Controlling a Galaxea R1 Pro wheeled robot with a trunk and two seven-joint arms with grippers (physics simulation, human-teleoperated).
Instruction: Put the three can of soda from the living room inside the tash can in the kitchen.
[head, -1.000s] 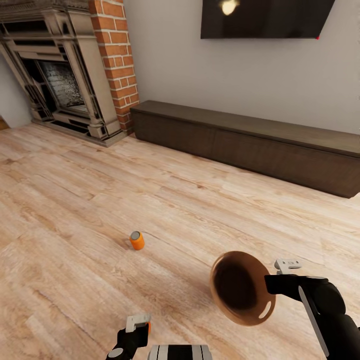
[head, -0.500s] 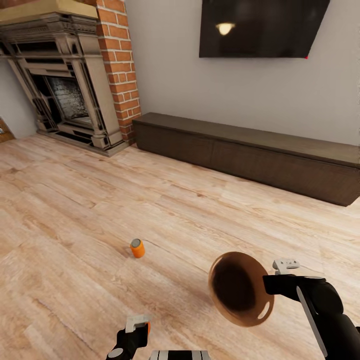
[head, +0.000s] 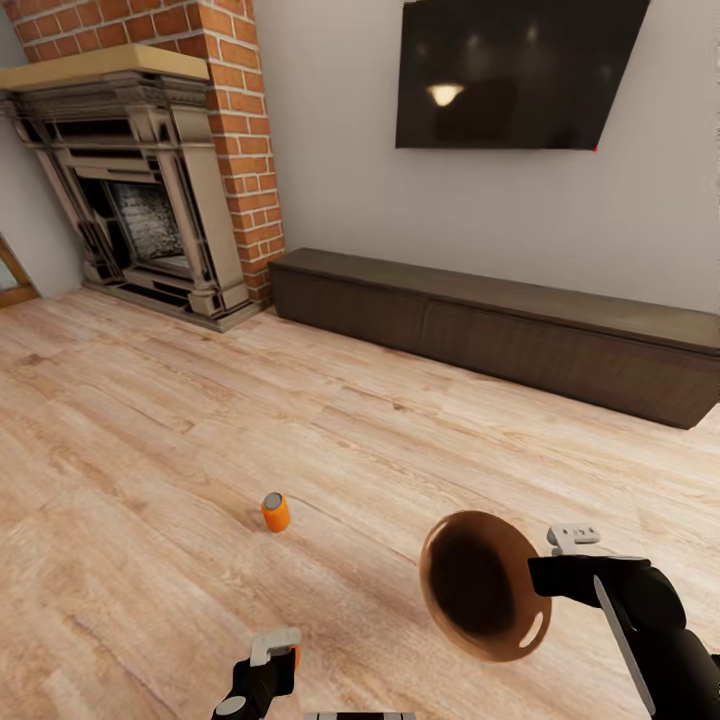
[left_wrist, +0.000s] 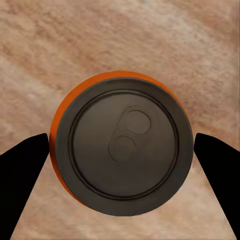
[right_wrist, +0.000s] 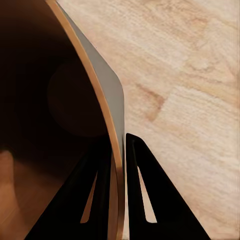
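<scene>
A bright orange can of soda (head: 275, 511) lies loose on the wood floor of the living room, ahead of me and slightly left. My left gripper (head: 272, 652) is low at my front, shut on a second orange can of soda (left_wrist: 122, 150). Its dark lid faces the wrist camera, with a black finger on each side. Held tilted above the floor at my right is the tash can (head: 480, 585), its copper-brown inside facing me. My right gripper (head: 548, 567) is shut on its rim, and in the right wrist view its fingertips (right_wrist: 129, 145) pinch the thin wall (right_wrist: 102, 80).
A red-brick fireplace (head: 150, 190) stands at the back left. A long, low dark cabinet (head: 500, 325) runs along the far wall under a wall TV (head: 510, 70). Light wood floor (head: 150, 420) stretches between me and them.
The whole picture has shifted down as the camera tilted up, so more of the fireplace and TV shows. Both grippers keep their holds, and the loose can lies where it was.
</scene>
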